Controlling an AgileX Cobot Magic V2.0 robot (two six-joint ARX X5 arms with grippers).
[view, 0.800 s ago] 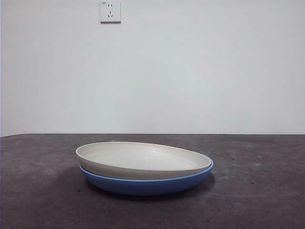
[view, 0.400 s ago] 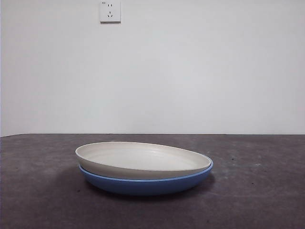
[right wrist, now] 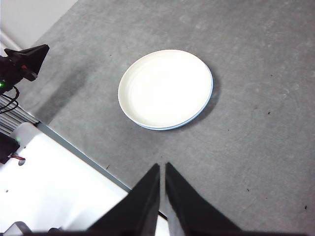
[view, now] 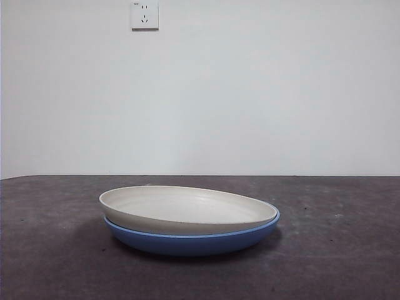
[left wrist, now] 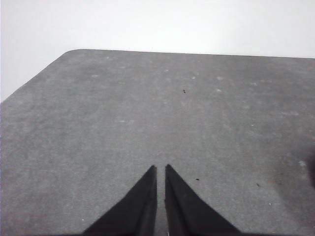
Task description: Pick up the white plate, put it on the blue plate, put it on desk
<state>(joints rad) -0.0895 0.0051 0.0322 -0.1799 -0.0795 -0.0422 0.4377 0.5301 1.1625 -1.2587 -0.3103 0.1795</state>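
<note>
Nothing had shifted over the last second: white plate (view: 187, 209) stayed nested in blue plate (view: 194, 240), well ahead of right gripper (right wrist: 162, 169), jaws pressed together. Stacking appeared complete.

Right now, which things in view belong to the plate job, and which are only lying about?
For the job:
- white plate, resting in the blue plate
- blue plate
- desk

Only there:
- wall socket
- white cabinet by the desk's edge
</note>
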